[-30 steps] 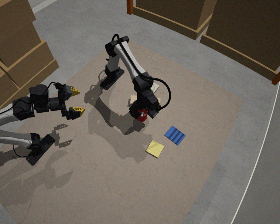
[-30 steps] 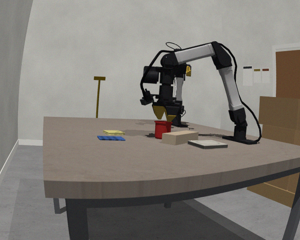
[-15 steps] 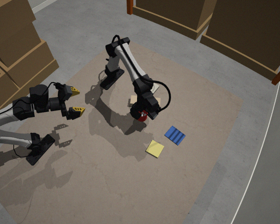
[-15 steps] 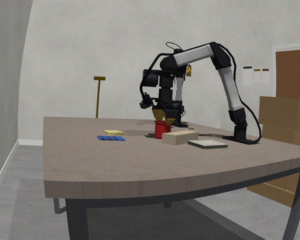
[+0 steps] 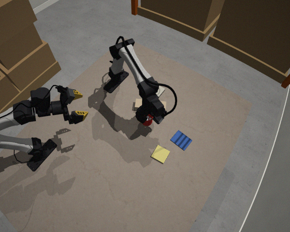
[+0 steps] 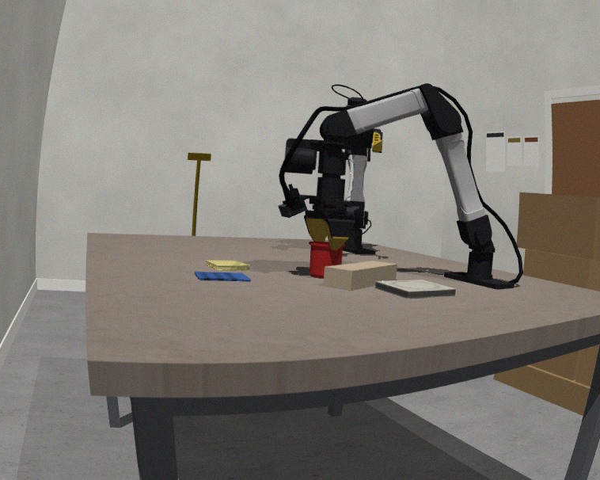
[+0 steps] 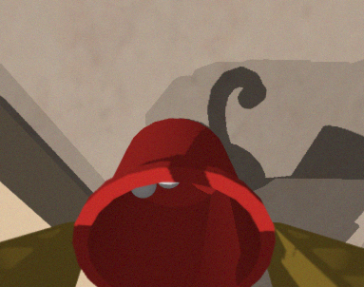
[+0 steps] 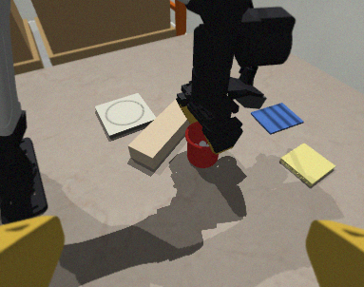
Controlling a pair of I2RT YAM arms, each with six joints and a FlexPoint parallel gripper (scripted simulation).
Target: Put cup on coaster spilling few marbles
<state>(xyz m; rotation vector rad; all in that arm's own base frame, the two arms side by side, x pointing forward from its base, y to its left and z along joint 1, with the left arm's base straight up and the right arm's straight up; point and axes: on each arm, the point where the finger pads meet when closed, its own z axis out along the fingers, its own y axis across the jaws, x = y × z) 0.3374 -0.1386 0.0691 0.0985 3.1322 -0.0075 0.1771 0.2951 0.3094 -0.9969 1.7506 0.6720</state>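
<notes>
The red cup [image 5: 147, 122] [image 6: 319, 263] [image 7: 176, 143] [image 8: 202, 158] stands upright on the table beside the tan block. Grey marbles [image 7: 143, 190] [image 8: 202, 143] lie inside it; how many is hidden. My left gripper [image 6: 328, 242] [image 7: 175, 232] [image 8: 204, 137] comes down from above with a finger on each side of the cup, just below the rim, and looks shut on it. The pale square coaster [image 5: 161, 92] [image 6: 416, 287] [image 8: 124, 113], marked with a ring, lies flat beyond the block with nothing on it. My right gripper [image 5: 85, 104] [image 8: 184, 229] is open and empty, raised well away from the cup.
The tan block [image 5: 138, 102] [image 6: 359, 275] [image 7: 9, 204] [image 8: 159, 133] lies between cup and coaster, very near the cup. A striped blue pad [image 5: 181, 140] [image 6: 222, 276] [image 8: 277, 118] and a yellow pad [image 5: 160, 154] [image 6: 226, 264] [image 8: 307, 163] lie on the cup's other side.
</notes>
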